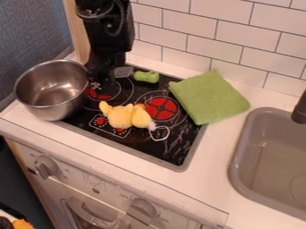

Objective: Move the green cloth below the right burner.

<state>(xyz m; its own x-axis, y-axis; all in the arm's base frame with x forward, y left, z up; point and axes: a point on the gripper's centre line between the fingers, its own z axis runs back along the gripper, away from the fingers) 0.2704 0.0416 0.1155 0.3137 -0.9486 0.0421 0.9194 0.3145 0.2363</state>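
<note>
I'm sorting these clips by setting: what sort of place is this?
Probably a toy kitchen: a stovetop with red burners, a grey sink set in the same counter, and white wall tiles behind.

camera view | above the counter front (119, 166) | slanting down toward tiled wall (230, 32) | moderately near

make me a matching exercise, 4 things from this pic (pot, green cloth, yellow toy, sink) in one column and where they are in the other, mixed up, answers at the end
1. pot
2. green cloth
3. yellow toy
4. sink

A. lying across the right edge of the stovetop
B. set into the counter
C. at the stovetop's left side
D. on the stovetop, between two of the other things

Right pairs: 1-C, 2-A, 3-D, 4-B
</note>
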